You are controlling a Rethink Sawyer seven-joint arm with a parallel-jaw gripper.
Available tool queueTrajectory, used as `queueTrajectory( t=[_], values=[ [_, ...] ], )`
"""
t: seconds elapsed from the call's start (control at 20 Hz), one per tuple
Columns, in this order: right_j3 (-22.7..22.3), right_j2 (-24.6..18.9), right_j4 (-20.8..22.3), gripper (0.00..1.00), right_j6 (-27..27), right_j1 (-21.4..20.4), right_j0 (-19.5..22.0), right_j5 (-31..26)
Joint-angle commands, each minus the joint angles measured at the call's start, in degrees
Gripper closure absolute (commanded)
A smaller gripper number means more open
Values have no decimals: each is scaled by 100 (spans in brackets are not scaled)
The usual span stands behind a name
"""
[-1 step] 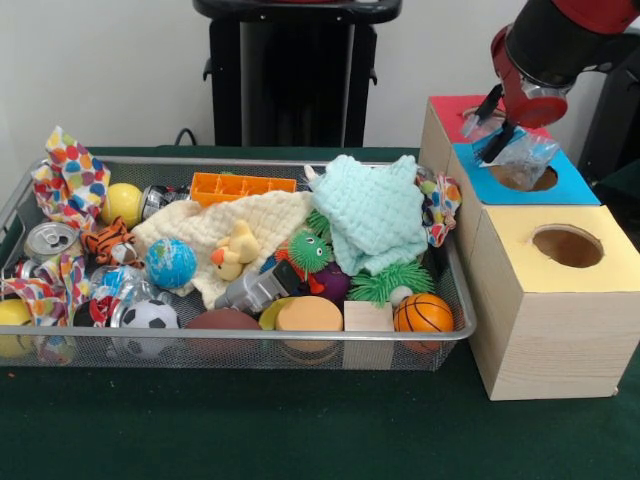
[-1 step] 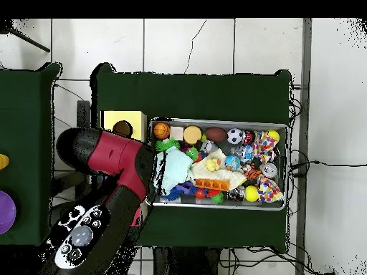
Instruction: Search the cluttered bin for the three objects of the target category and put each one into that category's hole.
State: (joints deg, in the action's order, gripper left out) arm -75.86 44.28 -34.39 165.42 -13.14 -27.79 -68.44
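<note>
One green worktop (image 1: 300, 430) stood by a white wall (image 1: 100, 70). My hand (image 1: 497, 125) was clenched on a clear plastic bag (image 1: 525, 158) right over the blue box (image 1: 520, 185) hole. The wire bin (image 1: 240, 345) beside the boxes was full of toys.

A dark green cloth (image 1: 250, 430) covered the table, and behind it stood a plain white wall (image 1: 100, 70) with a black stand (image 1: 290, 80) against it. From above, the floor (image 2: 186, 43) was pale tile with dark seams and a thin crack, and black cables (image 2: 297, 165) trailed along one side of the table. A second green-covered table (image 2: 25, 143) stood just beside it.
</note>
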Motion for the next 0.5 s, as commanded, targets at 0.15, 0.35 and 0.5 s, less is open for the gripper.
queueTrajectory(
  t=[0.15, 0.35, 0.5],
  values=[
    [249, -156, 135, 0, 1602, 268, 114, -89],
    [395, -28, 122, 0, 1832, 360, 82, -385],
    [461, 19, 172, 0, 1751, 333, 105, -601]
  ],
)
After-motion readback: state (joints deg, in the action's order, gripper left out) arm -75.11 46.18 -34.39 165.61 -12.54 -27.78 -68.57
